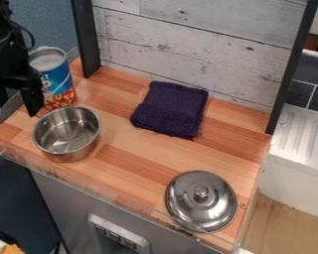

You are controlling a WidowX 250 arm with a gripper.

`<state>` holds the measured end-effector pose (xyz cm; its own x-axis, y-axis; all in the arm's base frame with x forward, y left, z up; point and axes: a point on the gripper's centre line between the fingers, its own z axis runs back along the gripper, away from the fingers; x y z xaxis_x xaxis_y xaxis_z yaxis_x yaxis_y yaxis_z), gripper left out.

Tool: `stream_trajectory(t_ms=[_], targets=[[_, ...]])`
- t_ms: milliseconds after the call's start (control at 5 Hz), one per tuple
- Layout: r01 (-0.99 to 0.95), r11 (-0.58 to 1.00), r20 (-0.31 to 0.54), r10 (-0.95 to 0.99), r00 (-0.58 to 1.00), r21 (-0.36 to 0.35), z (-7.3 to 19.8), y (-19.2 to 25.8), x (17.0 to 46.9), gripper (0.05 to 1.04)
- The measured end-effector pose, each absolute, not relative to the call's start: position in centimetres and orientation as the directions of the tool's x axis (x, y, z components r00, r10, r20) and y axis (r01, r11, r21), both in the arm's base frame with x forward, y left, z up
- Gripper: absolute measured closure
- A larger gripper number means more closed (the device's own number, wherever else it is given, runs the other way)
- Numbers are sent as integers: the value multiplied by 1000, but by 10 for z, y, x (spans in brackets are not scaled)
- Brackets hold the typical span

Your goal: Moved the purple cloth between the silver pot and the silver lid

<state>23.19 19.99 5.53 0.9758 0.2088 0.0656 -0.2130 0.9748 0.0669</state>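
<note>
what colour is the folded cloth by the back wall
Dark purple, seen best in the camera view.

Camera view | I look down at a slant from above and in front of the counter | I face the backboard, its foot running down rightward | near: the counter spans most of my view, cabinet front below, drainboard at right

On the countertop, the pot sits at left, the can behind it; the cloth lies right of both, before the backboard, and the lid at front right.
</note>
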Motion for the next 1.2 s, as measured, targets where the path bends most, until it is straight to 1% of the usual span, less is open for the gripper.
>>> stream_trajectory(t_ms=[200, 400, 600, 800, 1000, 1200], targets=[[-214, 976, 45, 212, 976, 50, 48, 197, 231, 82], [-144, 989, 33, 144, 989, 13, 43, 159, 238, 82], [-103, 995, 69, 102, 992, 7, 54, 128, 258, 82], [-75, 997, 102, 74, 992, 1, 61, 84, 285, 82], [-117, 993, 164, 112, 980, 21, 73, 61, 313, 82], [-162, 986, 168, 154, 974, 31, 57, 37, 342, 82]])
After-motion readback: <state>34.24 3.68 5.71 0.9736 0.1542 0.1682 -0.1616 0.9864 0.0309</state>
